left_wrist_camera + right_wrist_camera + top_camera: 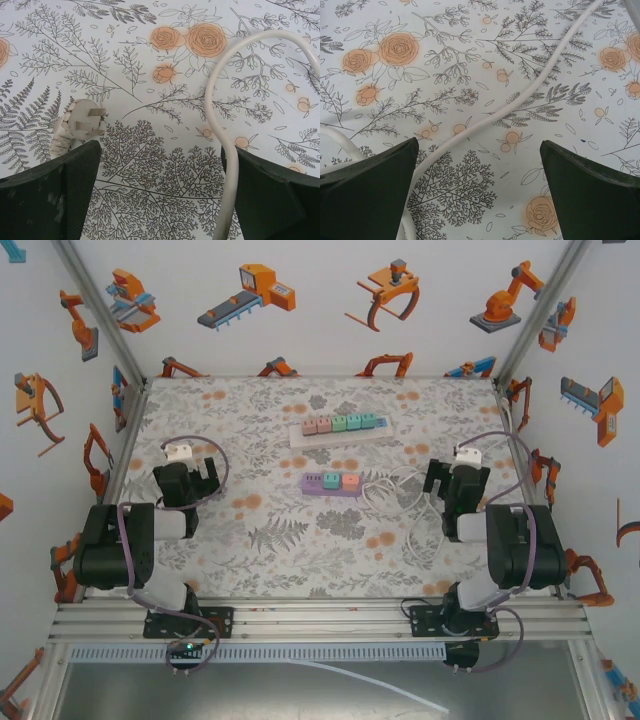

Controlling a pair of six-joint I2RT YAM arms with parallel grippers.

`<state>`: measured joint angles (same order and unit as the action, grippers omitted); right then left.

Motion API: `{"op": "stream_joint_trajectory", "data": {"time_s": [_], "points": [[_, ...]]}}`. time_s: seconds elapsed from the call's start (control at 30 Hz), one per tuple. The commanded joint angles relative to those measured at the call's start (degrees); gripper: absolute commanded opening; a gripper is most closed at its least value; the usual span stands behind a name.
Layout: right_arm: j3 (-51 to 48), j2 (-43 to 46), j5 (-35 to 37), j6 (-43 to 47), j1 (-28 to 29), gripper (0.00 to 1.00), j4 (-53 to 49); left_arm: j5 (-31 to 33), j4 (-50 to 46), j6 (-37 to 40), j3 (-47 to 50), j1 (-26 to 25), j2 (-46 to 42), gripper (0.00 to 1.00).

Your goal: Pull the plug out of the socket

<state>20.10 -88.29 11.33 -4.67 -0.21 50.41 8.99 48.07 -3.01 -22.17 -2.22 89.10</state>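
We see the plug [77, 125] lying loose on the table [150, 200], prongs bare (pointing right), just beside the left gripper [160, 165]. A cord [215, 100] curves nearby. The purple socket strip [331, 483] sits mid-table. The left gripper and the right gripper [479, 160] both gape wide, empty.

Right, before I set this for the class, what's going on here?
Two robot arms sit near a purple power strip and a white power strip behind it. The left end effector and right end effector are both open, holding nothing. The left wrist view shows a loose white plug lying on the table near a white cable.
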Motion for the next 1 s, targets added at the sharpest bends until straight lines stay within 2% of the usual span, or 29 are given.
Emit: {"op": "stream_joint_trajectory", "data": {"time_s": [0.0, 0.57, 0.83, 0.97], "points": [[1.17, -0.08, -0.01, -0.59, -0.41, 0.99, 1.02, -0.21, 0.28, 0.22, -0.91, 0.02, -0.85, 0.97], [0.69, 0.05, 1.36, -1.09, -0.41, 0.99, 1.55, -1.01, 0.39, -0.06, -0.79, 0.37, -0.87, 0.97], [-2.08, 0.32, 2.4, -1.51, -0.41, 0.99, 6.49, -1.0, 0.43, 0.04, -0.77, 0.37, -0.91, 0.97], [-0.77, 4.77, -0.5, -0.29, -0.41, 0.99, 1.01, 1.08, 0.53, -0.05, -0.71, -0.13, -1.39, 0.97]]}}
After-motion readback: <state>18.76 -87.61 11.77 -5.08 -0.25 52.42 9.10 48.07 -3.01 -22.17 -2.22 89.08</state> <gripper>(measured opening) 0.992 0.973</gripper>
